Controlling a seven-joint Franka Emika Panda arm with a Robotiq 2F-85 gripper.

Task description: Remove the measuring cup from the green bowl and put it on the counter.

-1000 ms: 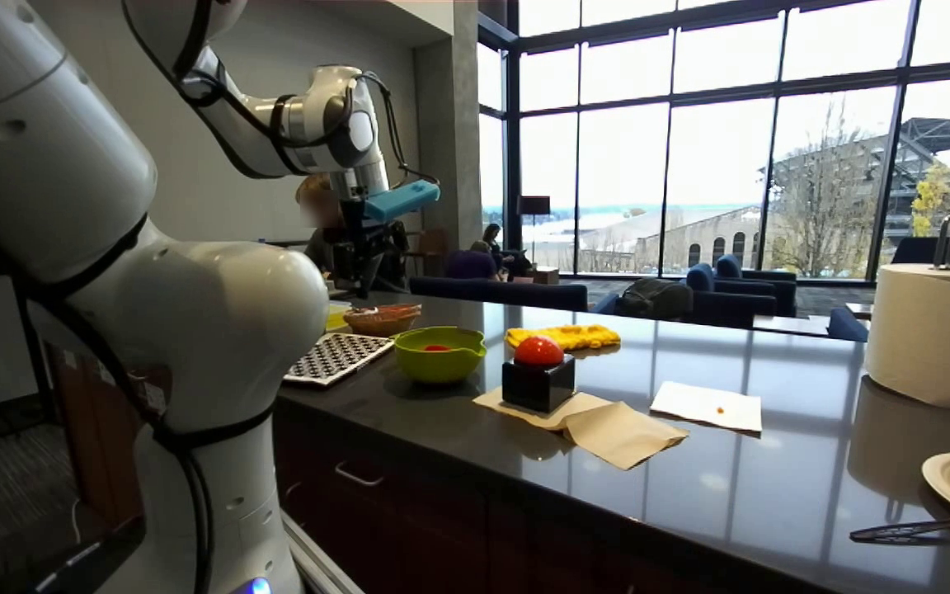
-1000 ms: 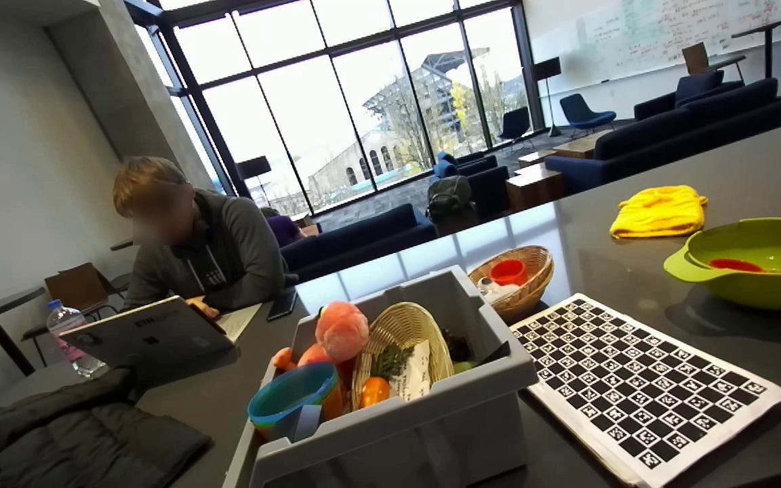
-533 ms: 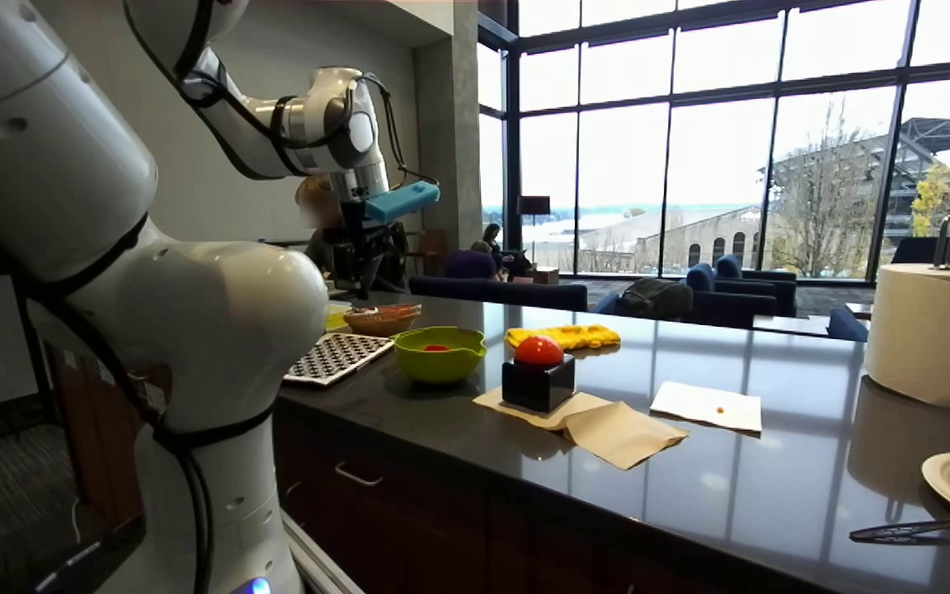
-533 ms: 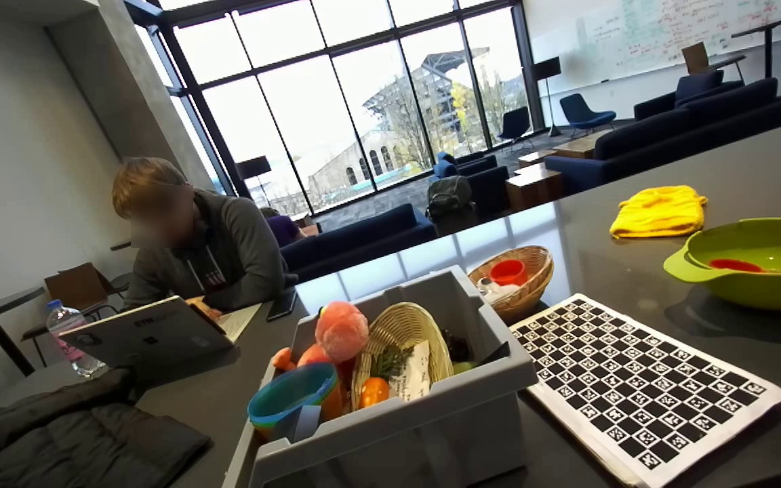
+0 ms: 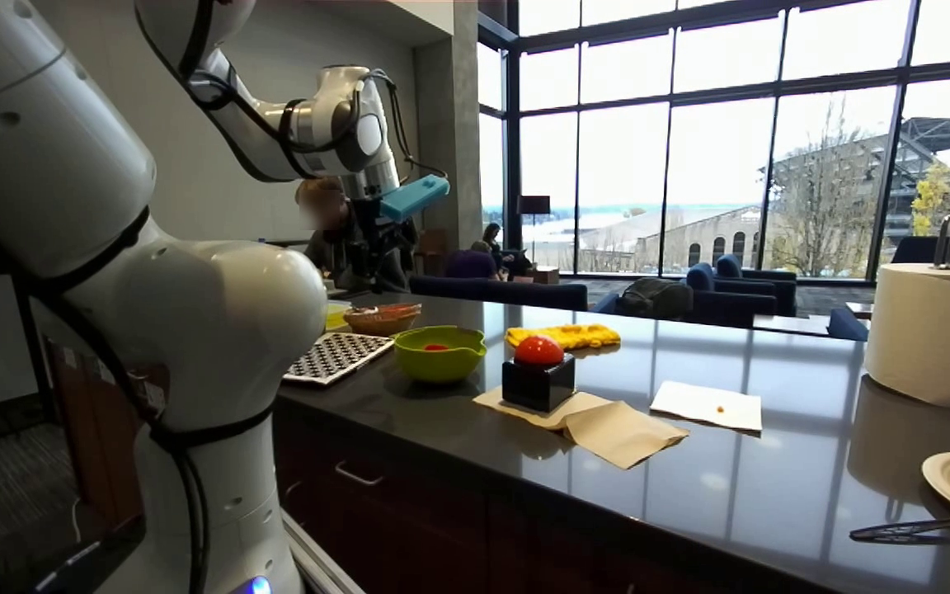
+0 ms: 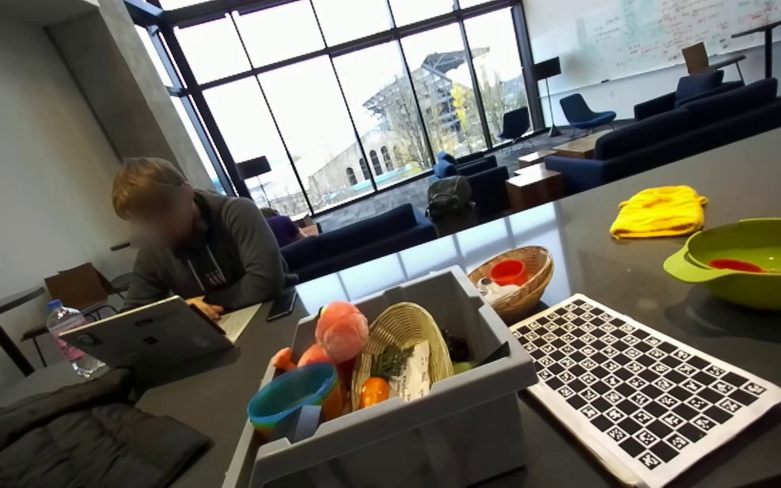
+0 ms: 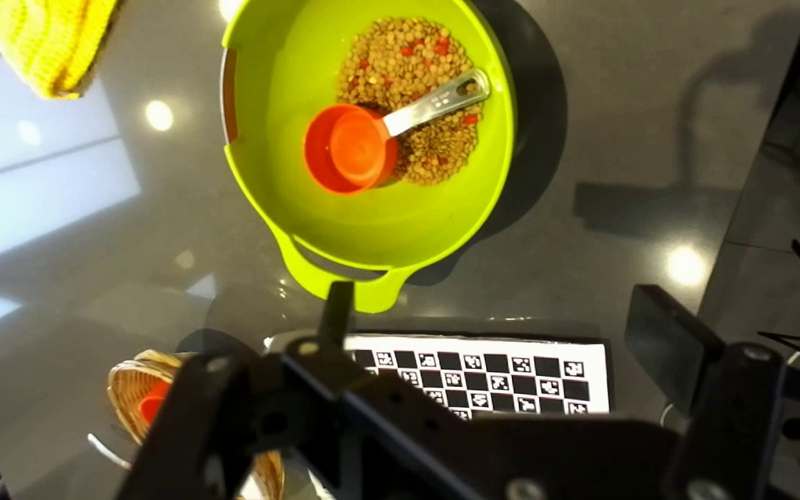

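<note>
A lime-green bowl [image 7: 372,232] with a looped handle [image 7: 376,300] sits on a dark, glossy table [image 7: 622,83], seen from above. Inside, a red measuring cup [image 7: 353,149] rests at the left edge of brown lentils [image 7: 386,62] mixed with red bits [image 7: 469,119], its metal handle [image 7: 431,107] reaching over them toward the bowl's right wall. At the bottom, the black tool [image 7: 501,316] has its fingers [image 7: 667,347] spread wide, a checkered board [image 7: 497,382] visible between them. A wicker basket [image 7: 125,383] holding something red [image 7: 153,401] is partly hidden at lower left; yellow knit fabric [image 7: 53,35] lies at upper left.

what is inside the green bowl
A red measuring cup, its metal handle extending over small tan grains with red bits; what lies under the cup and grains is hidden.
</note>
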